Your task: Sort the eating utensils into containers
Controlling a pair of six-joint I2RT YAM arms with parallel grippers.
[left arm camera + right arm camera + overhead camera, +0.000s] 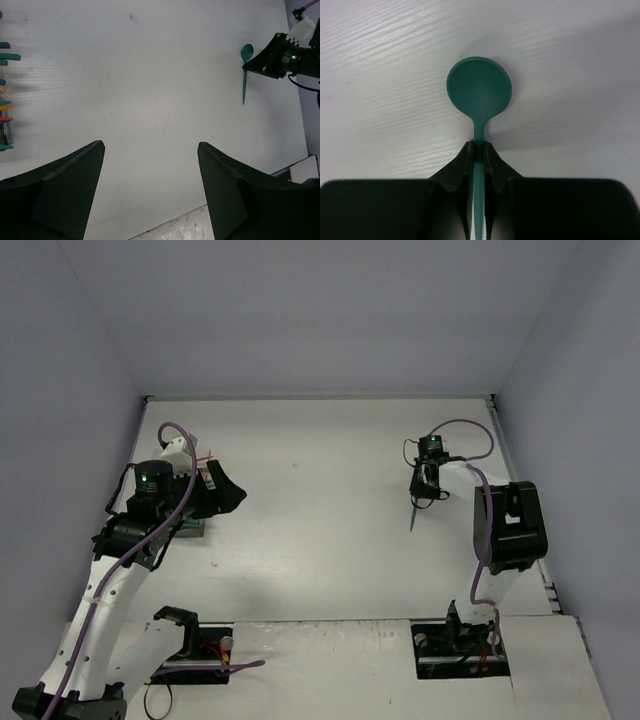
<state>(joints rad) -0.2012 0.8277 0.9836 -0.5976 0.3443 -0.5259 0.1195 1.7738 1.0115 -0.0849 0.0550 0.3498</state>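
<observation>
My right gripper (479,150) is shut on the neck of a teal spoon (479,90), whose round bowl sticks out past the fingertips over the white table. In the top view the right gripper (425,485) is at the right rear, with the spoon's handle (413,517) pointing toward the near side. The left wrist view shows the same spoon (245,75) far right. My left gripper (150,145) is open and empty, at the left in the top view (232,495). Ends of several teal, orange and silver utensils (6,105) show at the left edge. The container is mostly hidden under the left arm (190,528).
Grey walls close in the white table (320,500) at the back and on both sides. The arm bases and cables (460,645) stand at the near edge. A red-tipped piece (205,456) shows beside the left wrist.
</observation>
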